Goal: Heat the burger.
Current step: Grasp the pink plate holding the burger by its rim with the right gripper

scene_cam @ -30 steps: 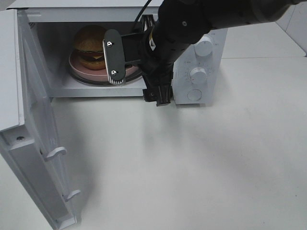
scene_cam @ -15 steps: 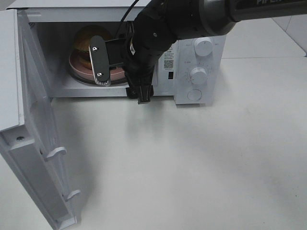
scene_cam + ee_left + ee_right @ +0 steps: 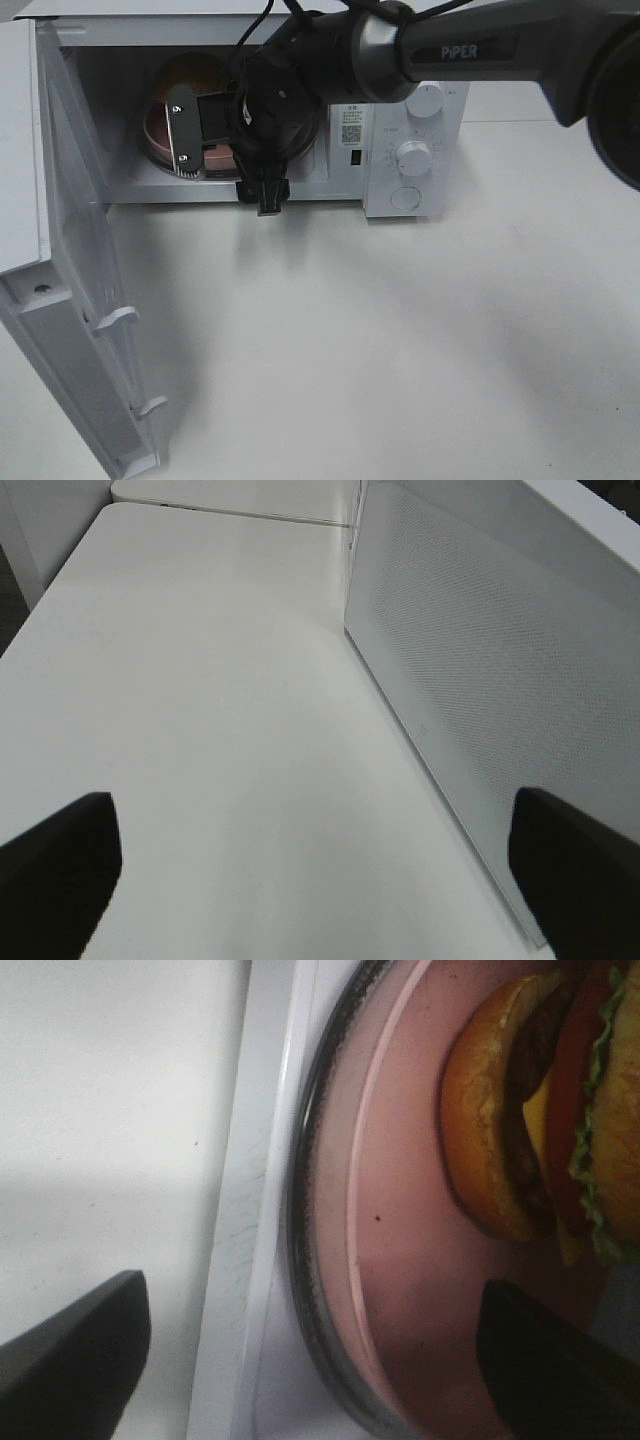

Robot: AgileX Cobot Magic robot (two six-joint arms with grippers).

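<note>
The burger sits on a pink plate inside the open microwave, with only its bun top showing behind my right arm. In the right wrist view the burger shows bun, lettuce, tomato and patty, resting on the pink plate over the glass turntable. My right gripper is open at the cavity's mouth, one finger in front of the plate and the other down by the sill. The plate's rim shows between the right gripper's jaws. The left gripper is open over bare table.
The microwave door stands swung wide to the left; the left wrist view shows the door's perforated outer face close by. Two knobs and a button are on the control panel. White table spreads in front.
My right arm has moved left and further into the microwave opening, closer to the plate. Its jaws stay open. Burger and plate have not moved.
</note>
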